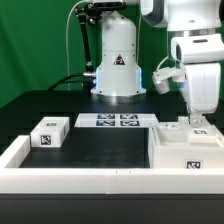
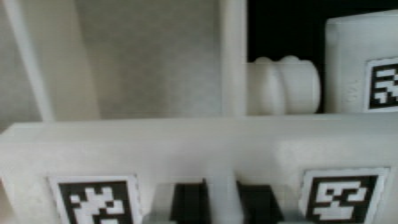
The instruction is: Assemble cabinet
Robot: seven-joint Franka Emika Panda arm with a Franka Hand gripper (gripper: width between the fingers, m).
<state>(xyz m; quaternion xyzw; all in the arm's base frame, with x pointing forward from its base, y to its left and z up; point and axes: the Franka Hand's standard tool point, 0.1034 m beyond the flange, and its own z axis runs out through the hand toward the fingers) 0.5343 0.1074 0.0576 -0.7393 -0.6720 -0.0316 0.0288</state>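
Gripper (image 1: 196,123) at cabinet (image 1: 175,152), exterior view's right

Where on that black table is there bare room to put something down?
The widest bare patch is the middle of the table, bordered by the small block, the marker board, the cabinet and the front rail. The exterior view's right is crowded: the gripper hangs over the cabinet.

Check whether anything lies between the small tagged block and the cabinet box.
Nothing visible does. Only the bare black table separates the small block from the cabinet. The marker board lies flat behind that stretch, and the gripper is down at the cabinet.
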